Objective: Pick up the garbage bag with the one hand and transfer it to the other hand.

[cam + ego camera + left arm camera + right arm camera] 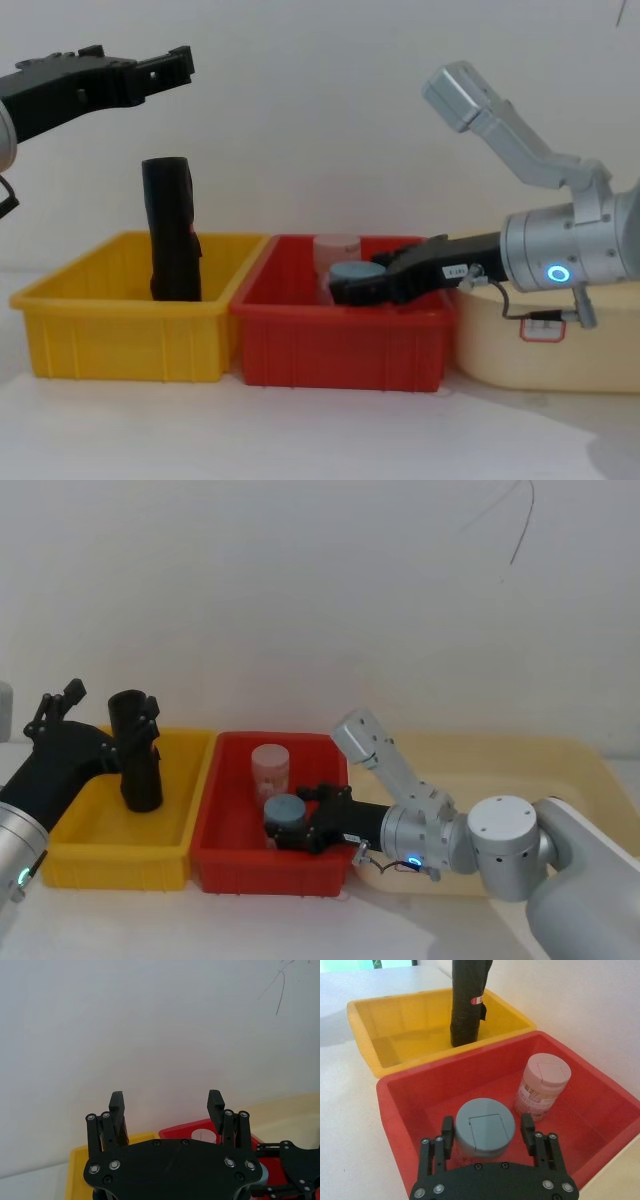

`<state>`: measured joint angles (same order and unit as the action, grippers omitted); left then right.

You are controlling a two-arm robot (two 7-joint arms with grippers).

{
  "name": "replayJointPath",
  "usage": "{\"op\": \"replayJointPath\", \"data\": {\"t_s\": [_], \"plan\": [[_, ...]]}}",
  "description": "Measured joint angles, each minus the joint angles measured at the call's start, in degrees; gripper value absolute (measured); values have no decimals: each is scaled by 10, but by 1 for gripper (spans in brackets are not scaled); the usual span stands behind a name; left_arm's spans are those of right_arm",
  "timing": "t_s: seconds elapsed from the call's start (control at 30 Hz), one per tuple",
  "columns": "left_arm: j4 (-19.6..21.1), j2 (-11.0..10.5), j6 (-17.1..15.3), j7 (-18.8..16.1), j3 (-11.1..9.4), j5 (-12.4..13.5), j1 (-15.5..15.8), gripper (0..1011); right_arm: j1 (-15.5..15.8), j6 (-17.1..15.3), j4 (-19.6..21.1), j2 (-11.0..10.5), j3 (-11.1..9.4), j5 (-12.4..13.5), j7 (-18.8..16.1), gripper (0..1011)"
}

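Our left gripper (180,60) hangs open above the garbage bag (172,230), which is not yet grasped. Our right gripper (487,1132) brackets the grey-lidded jar (485,1127), its jaws spread; pickup and handover remain.

The light is bright and soft, and it seems to come from above; the white wall (300,590) looks even, with no glare; the table (300,430) shows faint grey shadows under the 3 bins; the yellow bin (410,1025) has a soft shine inside; near things look a bit fuzzy.
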<state>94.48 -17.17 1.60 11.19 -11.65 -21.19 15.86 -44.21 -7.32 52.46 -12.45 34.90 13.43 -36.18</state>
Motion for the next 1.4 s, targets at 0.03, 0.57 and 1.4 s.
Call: {"op": "replayJointPath", "data": {"t_s": [0.03, 0.57, 1.4], "plan": [[0, 0, 0, 0, 0, 0, 0, 1000, 0, 0, -1, 0, 0, -1, -1, 770], [0, 0, 0, 0, 0, 0, 0, 1000, -5, -2, 16, -2, -5, -4, -4, 683], [0, 0, 0, 0, 0, 0, 0, 1000, 46, -13, 186, -77, -100, 35, 78, 683]]}}
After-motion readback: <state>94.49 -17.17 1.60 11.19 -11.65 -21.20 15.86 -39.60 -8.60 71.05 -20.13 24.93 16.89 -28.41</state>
